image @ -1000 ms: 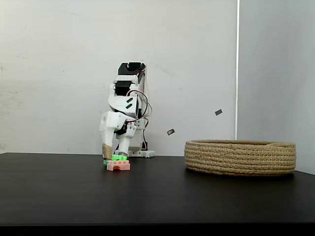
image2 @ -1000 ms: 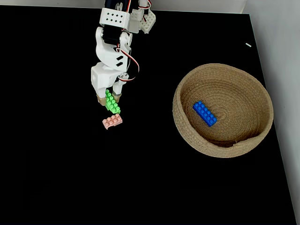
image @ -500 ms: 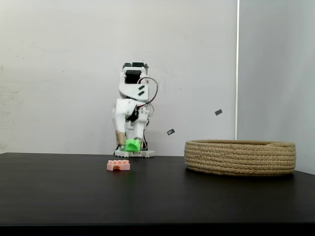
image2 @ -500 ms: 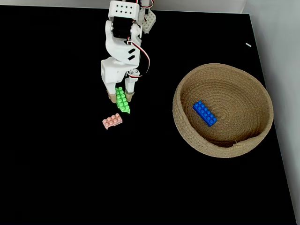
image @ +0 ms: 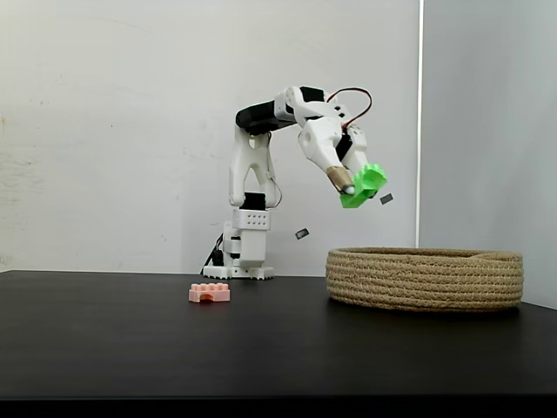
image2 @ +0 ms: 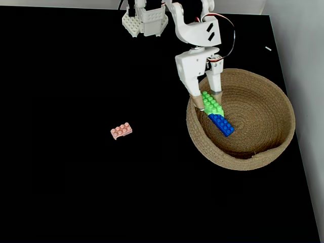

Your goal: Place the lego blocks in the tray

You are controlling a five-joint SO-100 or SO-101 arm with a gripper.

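My gripper (image: 357, 186) (image2: 208, 103) is shut on the long green lego brick (image: 364, 186) (image2: 211, 104) and holds it in the air, well above the left rim of the tan rope tray (image: 426, 279) (image2: 273, 96). The blue brick (image2: 221, 123) lies inside the tray, just below the green one in the top-down fixed view. The pink arch-shaped brick (image: 209, 293) (image2: 121, 131) rests on the black table to the left of the tray, apart from the arm.
The arm's white base (image: 244, 248) (image2: 145, 21) stands at the back of the black table (image: 278, 348) (image2: 61, 177). A white wall rises behind the table. Small dark marks (image: 302, 233) show on the wall.
The arm has lifted and swung right with the green brick, from beside the pink brick to above the tray's left rim. The pink and blue bricks have not moved.
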